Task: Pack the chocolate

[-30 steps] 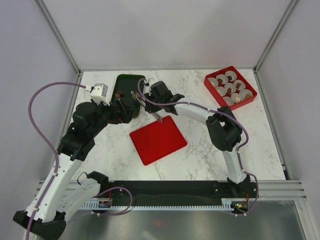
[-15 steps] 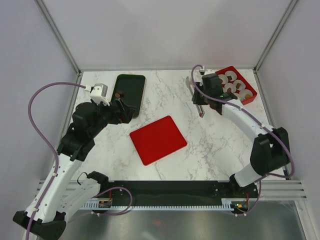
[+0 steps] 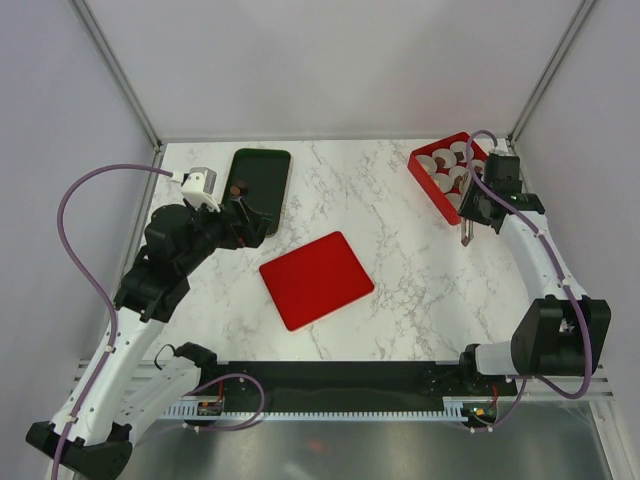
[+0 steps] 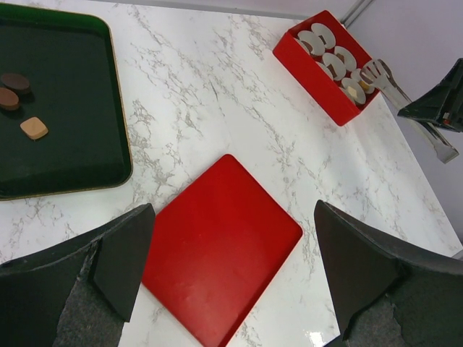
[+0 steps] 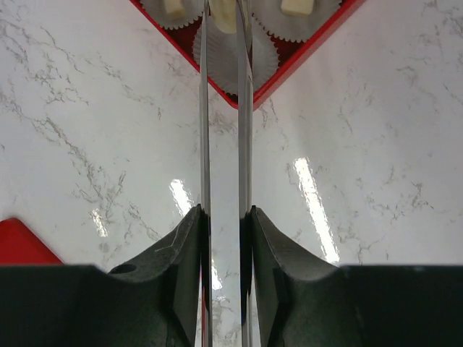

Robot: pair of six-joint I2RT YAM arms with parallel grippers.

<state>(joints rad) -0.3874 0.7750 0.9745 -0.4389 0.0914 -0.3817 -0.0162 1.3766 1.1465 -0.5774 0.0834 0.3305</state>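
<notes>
Tongs at the box, loose chocolate on the tray
Three chocolate pieces (image 4: 34,128) sit in a short up-down row on the green tray (image 4: 72,166), upper left. The right gripper (image 5: 226,224) pinches the tongs (image 5: 205,108), which point straight up-frame at the red box (image 5: 304,54). The left gripper (image 4: 230,217) is spread wide and empty.

A white table (image 3: 400,260) with grey lines like marble has a dark green tray (image 3: 265,170) at the far left. A flat red square (image 3: 316,279) lies near the middle, turned a bit. At the far right sits a red box (image 3: 425,180) filled with white paper cups (image 3: 440,163) with wavy edges, packed side by side. Shiny metal tongs (image 5: 244,144) reach over the near corner of that box, with their two thin arms close together and their tips above one of the cups.
</notes>
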